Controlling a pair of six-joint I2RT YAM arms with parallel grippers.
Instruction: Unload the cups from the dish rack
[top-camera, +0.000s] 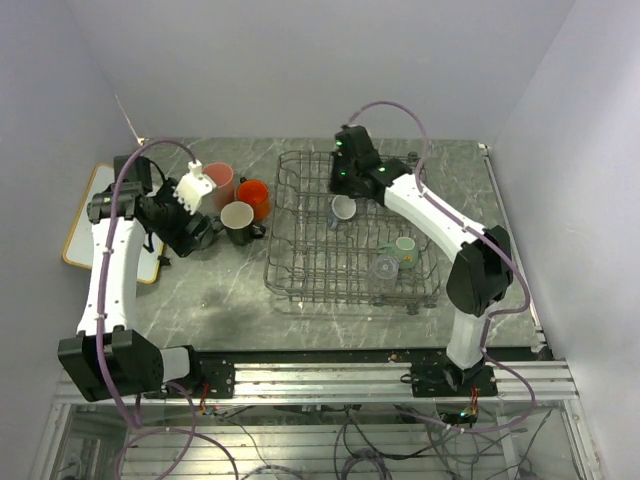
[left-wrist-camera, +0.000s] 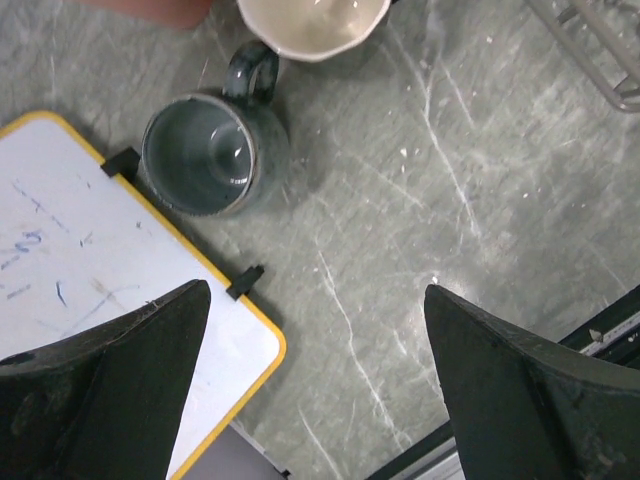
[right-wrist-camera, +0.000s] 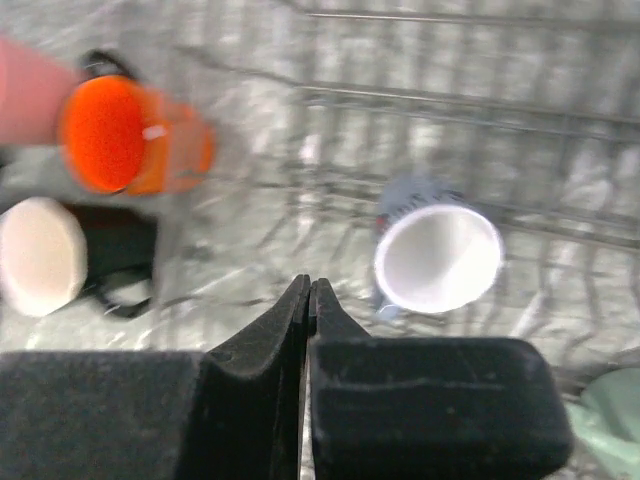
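Note:
The grey wire dish rack (top-camera: 300, 262) holds a grey mug with a white inside (top-camera: 343, 208), a mint-green mug (top-camera: 405, 248) and a clear glass (top-camera: 386, 266). Left of the rack on the table stand a pink tumbler (top-camera: 220, 183), an orange mug (top-camera: 253, 197), a black mug with a cream inside (top-camera: 238, 220) and a dark grey mug (top-camera: 203, 232). My left gripper (left-wrist-camera: 316, 290) is open and empty above the table, near the dark grey mug (left-wrist-camera: 213, 152). My right gripper (right-wrist-camera: 308, 285) is shut and empty above the rack's far left part, beside the grey mug (right-wrist-camera: 437, 258).
A white board with a yellow frame (top-camera: 85, 215) lies at the table's left edge, and its corner shows under my left fingers (left-wrist-camera: 90, 270). The rack's corner (left-wrist-camera: 600, 60) shows at the top right of the left wrist view. The orange mug (right-wrist-camera: 125, 135) shows in the right wrist view.

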